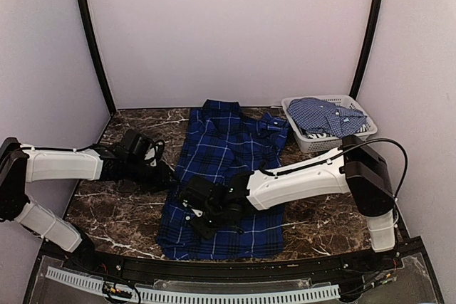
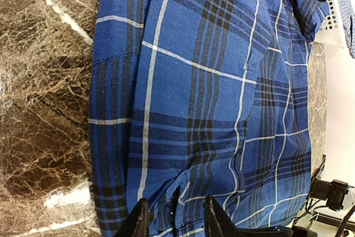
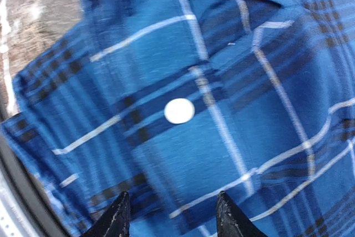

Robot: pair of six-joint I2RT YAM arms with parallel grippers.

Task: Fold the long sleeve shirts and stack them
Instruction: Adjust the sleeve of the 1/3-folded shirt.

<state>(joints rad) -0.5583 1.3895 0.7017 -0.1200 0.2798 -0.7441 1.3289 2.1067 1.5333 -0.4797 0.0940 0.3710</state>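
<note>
The dark blue plaid long sleeve shirt (image 1: 228, 147) lies spread flat down the middle of the table, collar at the far end. My left gripper (image 1: 165, 174) sits low at its left edge. In the left wrist view the left gripper (image 2: 175, 212) stands open over the plaid cloth (image 2: 222, 81), and a small raised fold lies between the tips. My right gripper (image 1: 191, 213) hovers over the shirt's lower left part. Seen from the right wrist, the right gripper (image 3: 173, 209) is open above the blurred cloth (image 3: 222, 81), holding nothing. The lighter checked shirt (image 1: 324, 115) lies bunched in the basket.
The pale lattice basket (image 1: 313, 144) stands at the back right and shows again in the left wrist view (image 2: 327, 4). Brown marble table (image 1: 114, 211) flanks the shirt on both sides. The right arm's white link crosses above the shirt's lower half. A round white spot (image 3: 179, 110) sits on the cloth.
</note>
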